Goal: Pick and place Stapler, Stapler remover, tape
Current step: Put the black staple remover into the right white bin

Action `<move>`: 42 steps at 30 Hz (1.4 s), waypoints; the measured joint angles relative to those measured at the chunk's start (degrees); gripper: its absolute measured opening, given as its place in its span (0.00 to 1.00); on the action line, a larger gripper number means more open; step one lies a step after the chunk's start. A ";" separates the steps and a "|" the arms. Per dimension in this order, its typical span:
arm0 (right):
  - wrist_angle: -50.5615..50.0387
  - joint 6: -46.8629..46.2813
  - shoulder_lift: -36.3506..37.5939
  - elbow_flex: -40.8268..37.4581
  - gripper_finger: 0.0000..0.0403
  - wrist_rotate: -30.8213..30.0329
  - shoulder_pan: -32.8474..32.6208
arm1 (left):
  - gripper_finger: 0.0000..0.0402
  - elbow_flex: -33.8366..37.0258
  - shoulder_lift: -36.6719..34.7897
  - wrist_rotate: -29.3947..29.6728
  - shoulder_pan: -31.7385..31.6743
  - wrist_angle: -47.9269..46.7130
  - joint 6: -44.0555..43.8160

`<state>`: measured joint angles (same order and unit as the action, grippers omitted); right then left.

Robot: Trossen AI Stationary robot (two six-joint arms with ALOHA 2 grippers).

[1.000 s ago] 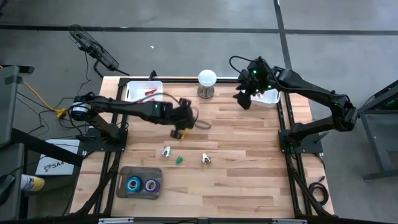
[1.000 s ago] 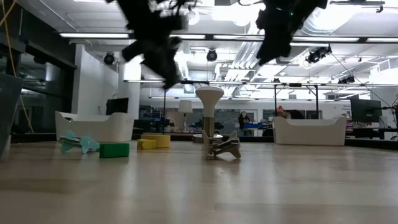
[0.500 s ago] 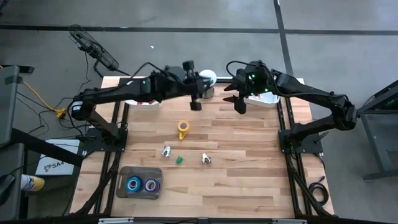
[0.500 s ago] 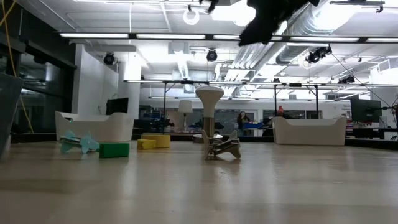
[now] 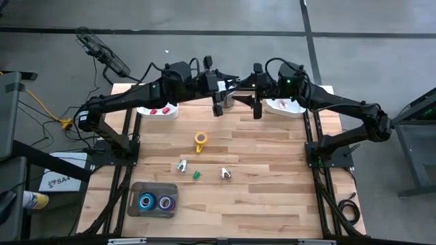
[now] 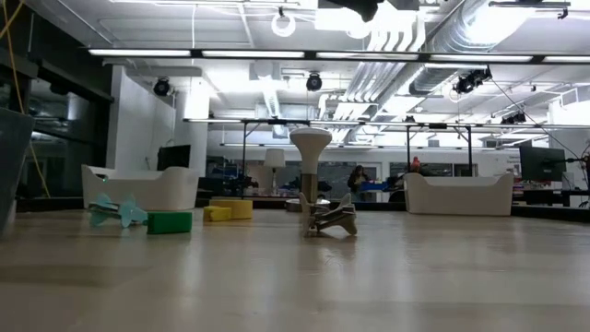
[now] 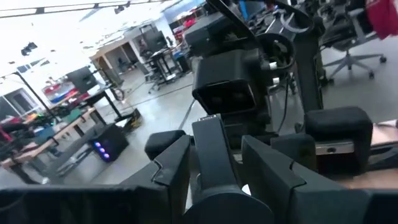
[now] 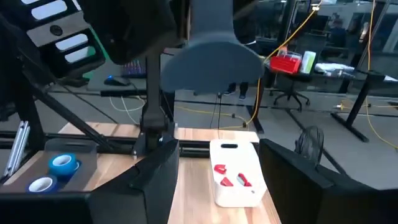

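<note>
The yellow tape (image 5: 199,139) is now left lying at the frame's middle, outside the tray (image 5: 136,189) at lower left, while the left gripper (image 5: 217,108) and right gripper (image 5: 257,109) are lifted away to the upper middle, the left holding a dark object, the right open and empty.

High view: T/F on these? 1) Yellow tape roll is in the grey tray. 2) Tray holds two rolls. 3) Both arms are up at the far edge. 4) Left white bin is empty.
1) False. The yellow tape roll lies on the bare table, apart from the grey tray.
2) True: a blue roll and a purple roll.
3) True. The left gripper and right gripper face each other near the white stand.
4) False. The left white bin holds red pieces.
</note>
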<state>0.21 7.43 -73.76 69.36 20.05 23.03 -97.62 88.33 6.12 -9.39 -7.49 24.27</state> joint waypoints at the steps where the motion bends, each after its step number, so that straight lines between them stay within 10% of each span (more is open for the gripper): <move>1: 0.31 -0.05 0.00 0.00 0.53 0.04 0.02 | 0.32 0.00 0.00 -0.51 -0.01 0.08 -0.55; 42: 5.31 -5.93 2.93 0.00 0.44 7.75 -0.84 | 0.32 1.09 0.04 -4.40 0.02 0.10 -6.16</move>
<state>5.52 1.50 -70.82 69.36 27.80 22.19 -96.53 88.38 1.72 -9.37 -7.40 18.11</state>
